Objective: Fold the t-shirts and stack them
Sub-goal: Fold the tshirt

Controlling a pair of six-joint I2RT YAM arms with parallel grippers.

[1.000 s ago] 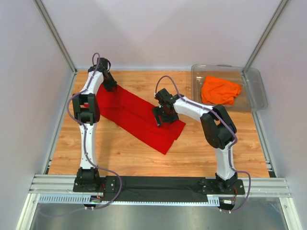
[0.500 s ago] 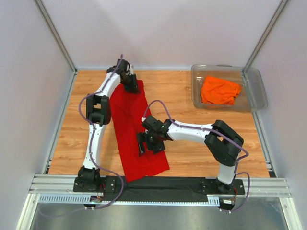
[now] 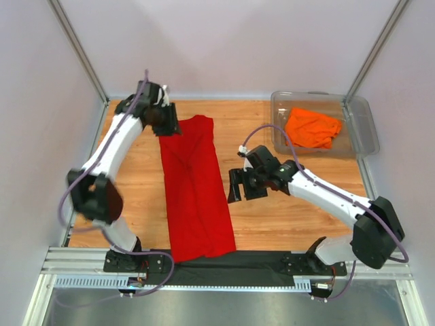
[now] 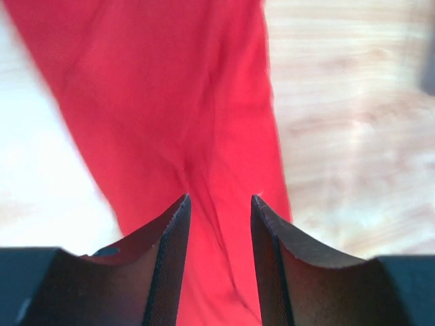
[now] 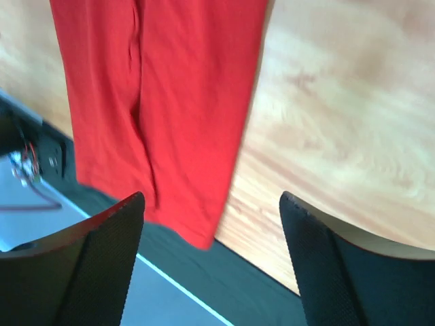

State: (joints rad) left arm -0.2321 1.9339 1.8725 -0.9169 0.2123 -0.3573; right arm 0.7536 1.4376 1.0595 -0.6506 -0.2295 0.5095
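The left arm reaches far out, its left gripper [image 3: 165, 122] over the far end of the red t-shirt [image 3: 194, 183], fingers narrowly apart; the shirt lies as 1 long strip on the table [image 3: 285, 224]; the right arm stretches leftward, the right gripper [image 3: 236, 187] just beside the shirt, jaws wide; the orange t-shirt [image 3: 311, 128] sits in the clear bin [image 3: 363, 129].

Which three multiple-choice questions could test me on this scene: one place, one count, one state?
1. Where is the orange t-shirt? A) on the wood B) in the clear bin C) in a gripper
2. How many t-shirts show? A) one B) two C) three
3. How is the right gripper? A) open, empty B) shut on a shirt C) hidden
Key: 1B, it lies within the bin's walls; 2B, one red t-shirt, one orange; 3A, its fingers stand wide apart, holding nothing.
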